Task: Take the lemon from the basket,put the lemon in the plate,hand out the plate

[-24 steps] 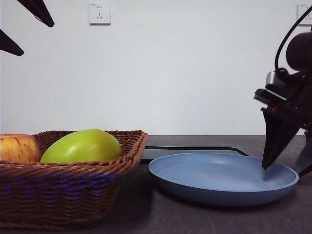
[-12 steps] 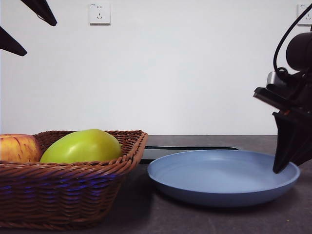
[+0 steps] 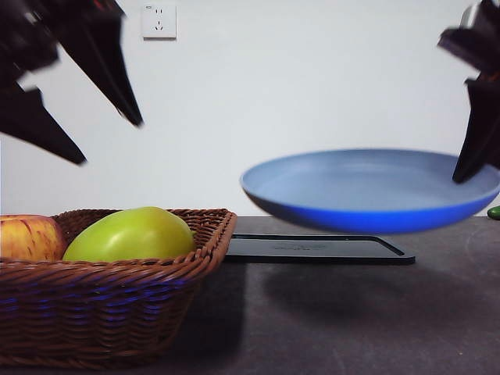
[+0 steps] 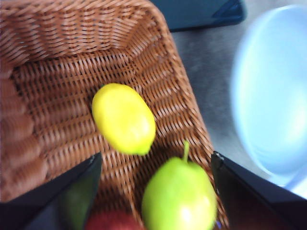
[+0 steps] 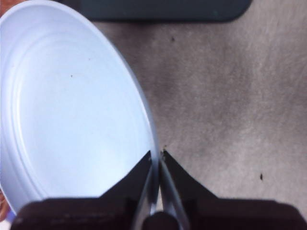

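Observation:
The lemon (image 4: 123, 119) lies on the floor of the wicker basket (image 4: 57, 62); in the front view it is hidden behind the basket (image 3: 117, 312) wall and the other fruit. My left gripper (image 4: 154, 157) is open and empty above the basket, over the lemon; in the front view it hangs at the upper left (image 3: 109, 142). My right gripper (image 5: 157, 158) is shut on the rim of the light-blue plate (image 5: 72, 110). It holds the empty plate (image 3: 367, 195) in the air above the table, gripping at its right edge (image 3: 461, 176).
A large green fruit (image 3: 129, 234) and a red-yellow apple (image 3: 27, 238) fill the basket's near side, and both show in the left wrist view (image 4: 180, 194). A flat black tray (image 3: 312, 248) lies on the table under the raised plate. A small green object (image 3: 494, 212) sits at the right edge.
The right gripper has lifted the plate off the table, well above the black tray. The left gripper has come down from the top corner toward the basket.

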